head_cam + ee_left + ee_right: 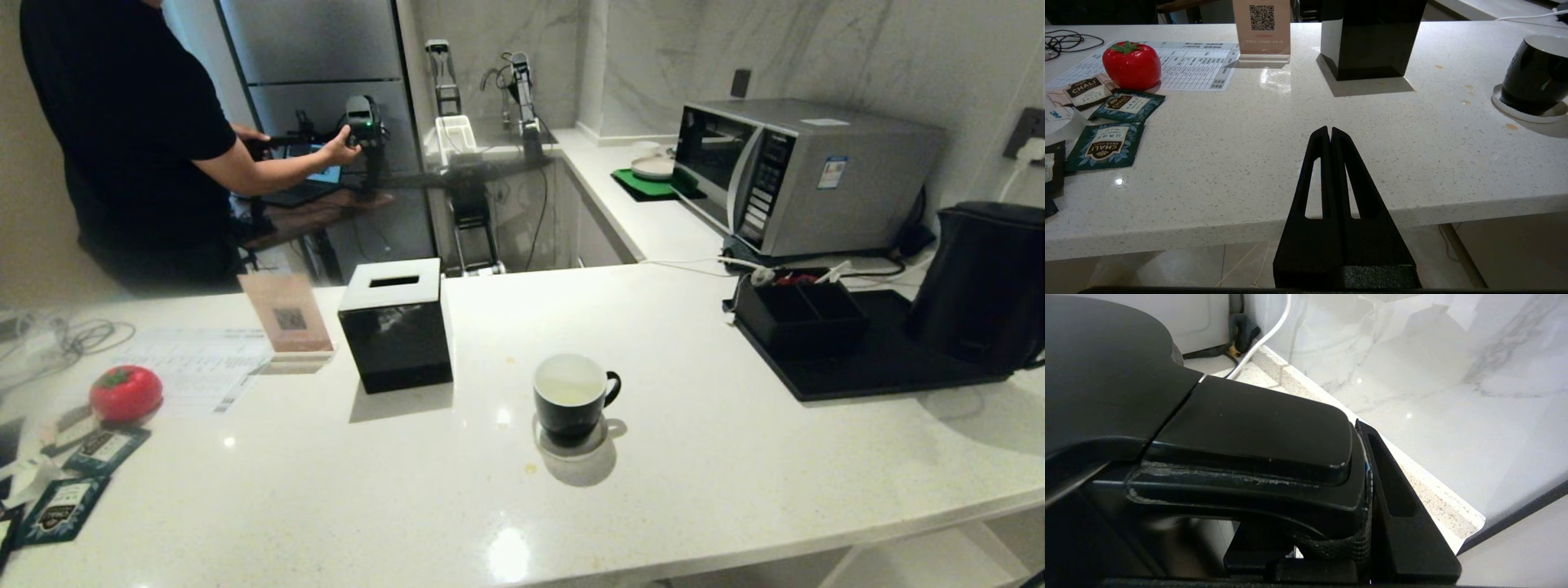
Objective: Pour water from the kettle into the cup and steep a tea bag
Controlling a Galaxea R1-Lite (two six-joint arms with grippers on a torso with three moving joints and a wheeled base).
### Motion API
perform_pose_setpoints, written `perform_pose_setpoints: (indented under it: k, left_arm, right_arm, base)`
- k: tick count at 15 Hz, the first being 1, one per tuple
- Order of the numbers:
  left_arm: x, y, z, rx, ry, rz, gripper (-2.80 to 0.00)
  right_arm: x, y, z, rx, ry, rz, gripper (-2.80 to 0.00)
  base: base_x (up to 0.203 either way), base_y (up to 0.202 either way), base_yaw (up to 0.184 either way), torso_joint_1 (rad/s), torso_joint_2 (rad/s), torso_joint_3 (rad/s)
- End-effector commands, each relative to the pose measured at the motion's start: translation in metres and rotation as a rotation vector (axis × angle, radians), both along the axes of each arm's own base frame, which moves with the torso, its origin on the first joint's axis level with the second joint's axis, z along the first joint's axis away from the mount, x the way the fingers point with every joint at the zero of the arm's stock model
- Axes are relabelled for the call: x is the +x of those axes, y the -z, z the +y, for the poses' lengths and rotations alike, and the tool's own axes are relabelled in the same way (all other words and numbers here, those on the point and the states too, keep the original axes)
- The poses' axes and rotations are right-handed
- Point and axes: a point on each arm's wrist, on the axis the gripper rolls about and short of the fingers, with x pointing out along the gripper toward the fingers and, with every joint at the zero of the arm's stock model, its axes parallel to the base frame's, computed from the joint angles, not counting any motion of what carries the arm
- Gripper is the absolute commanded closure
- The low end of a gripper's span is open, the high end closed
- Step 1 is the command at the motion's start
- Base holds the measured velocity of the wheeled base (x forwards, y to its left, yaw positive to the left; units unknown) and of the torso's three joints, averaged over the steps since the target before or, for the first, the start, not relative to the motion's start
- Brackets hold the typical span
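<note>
The tall black kettle [980, 286] is at the far right of the counter, held just above the right end of a low black tray [865, 371]. In the right wrist view my right gripper [1331, 490] is shut on the kettle's handle [1249, 428]; one finger [1392, 486] presses its outer side, the other is hidden. The black cup [571, 396] sits on a white coaster mid-counter, with a pale pool of water [567, 382] inside. My left gripper [1329, 130] is shut and empty at the counter's front edge, left of the cup [1537, 75]. The tea bag is among the sachets at the far left.
A black tissue box [396, 327] and a QR sign [286, 314] stand left of the cup. A red tomato-shaped object [125, 392] and teal sachets [61, 506] lie far left. A compartment box [796, 314] and microwave [800, 171] stand near the kettle. A person [131, 139] stands behind.
</note>
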Motion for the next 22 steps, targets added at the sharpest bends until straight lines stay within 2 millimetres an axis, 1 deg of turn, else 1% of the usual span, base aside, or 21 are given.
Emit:
perform_pose_setpoints:
  k: [1,7,11,22]
  left_arm:
    - [0.000,0.000,0.000,-0.001,0.000,0.001,0.00]
    - [0.000,0.000,0.000,-0.001,0.000,0.001,0.00]
    - [0.000,0.000,0.000,-0.001,0.000,0.001,0.00]
    - [0.000,0.000,0.000,-0.001,0.000,0.001,0.00]
  right_arm:
    - [0.009,0.012,-0.007,0.010,0.003,0.017,0.00]
    - [0.030,0.026,-0.025,0.009,0.015,0.018,0.00]
    - [0.038,0.039,-0.033,0.015,0.021,0.028,0.00]
    - [0.057,0.060,-0.047,-0.006,0.051,0.020,0.00]
  base:
    - [0.000,0.000,0.000,0.000,0.00,0.000]
    - [0.000,0.000,0.000,0.000,0.00,0.000]
    - [0.000,0.000,0.000,0.000,0.00,0.000]
    - [0.000,0.000,0.000,0.000,0.00,0.000]
